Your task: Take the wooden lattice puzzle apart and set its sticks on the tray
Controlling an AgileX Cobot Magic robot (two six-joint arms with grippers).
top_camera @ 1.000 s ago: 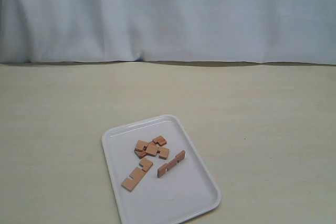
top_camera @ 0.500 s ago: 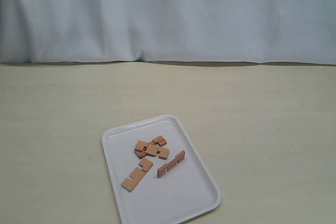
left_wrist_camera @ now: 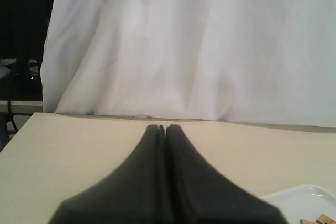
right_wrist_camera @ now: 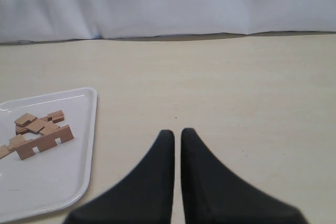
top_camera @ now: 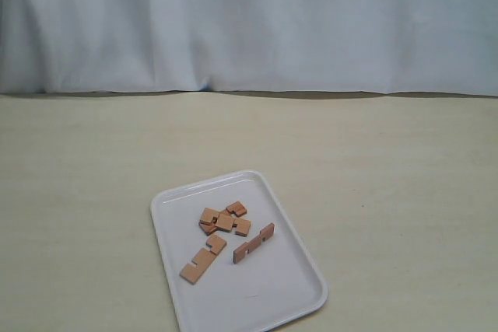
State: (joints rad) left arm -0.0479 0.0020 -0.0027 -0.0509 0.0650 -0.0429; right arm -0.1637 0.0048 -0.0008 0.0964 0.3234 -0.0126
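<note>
The wooden lattice puzzle lies in pieces on the white tray. A small heap of crossed sticks sits toward the tray's far end. One notched stick lies flat in front of the heap, and another stands on its edge to the right. Neither gripper shows in the exterior view. My left gripper is shut and empty over bare table, with a tray corner beside it. My right gripper is shut and empty, to the right of the tray and its sticks.
A white curtain hangs along the table's far edge. The beige tabletop stretches around the tray on all sides. A dark gap with some equipment shows past the curtain's edge in the left wrist view.
</note>
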